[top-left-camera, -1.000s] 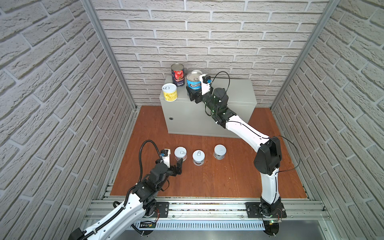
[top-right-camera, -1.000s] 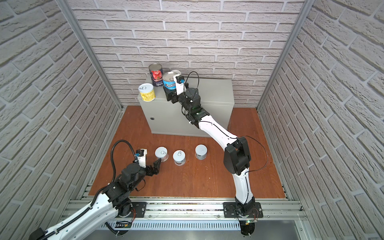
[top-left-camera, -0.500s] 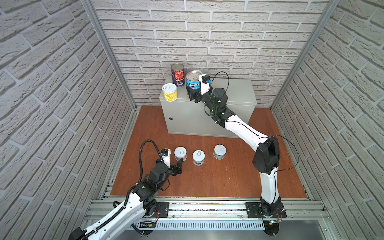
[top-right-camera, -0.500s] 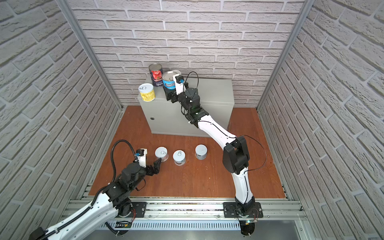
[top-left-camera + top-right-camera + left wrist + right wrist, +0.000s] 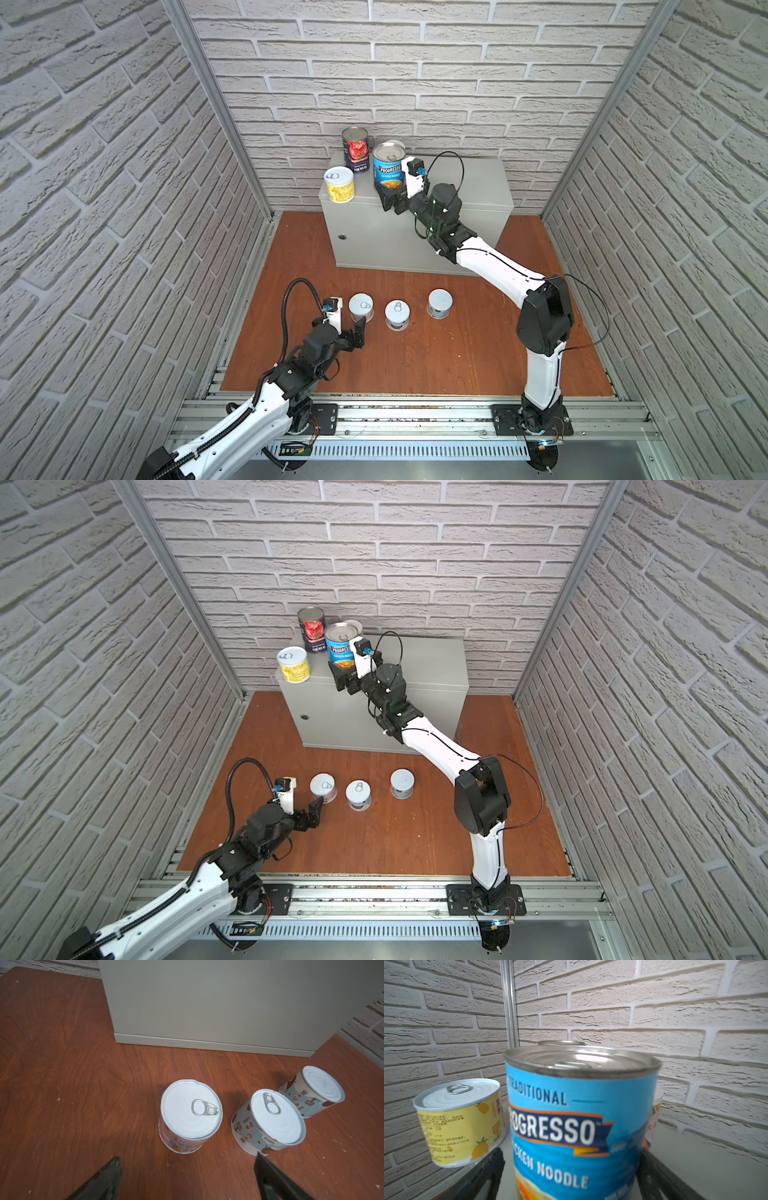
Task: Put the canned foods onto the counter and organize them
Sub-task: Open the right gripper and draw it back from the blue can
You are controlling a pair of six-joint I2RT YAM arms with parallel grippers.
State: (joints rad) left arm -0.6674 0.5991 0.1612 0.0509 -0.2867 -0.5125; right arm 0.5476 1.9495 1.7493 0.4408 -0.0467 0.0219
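Standing upright on counter [image 5: 469, 183], Progresso can [image 5: 389, 168], R hand [image 5: 571, 1155] released round it; L hand [image 5: 187, 1158] released.

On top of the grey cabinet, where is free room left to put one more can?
The right half of the cabinet top is bare, between the right gripper, the brick wall and the cabinet's right edge. The left end is crowded: yellow can, tomato can, blue soup can and one can behind it stand close together.
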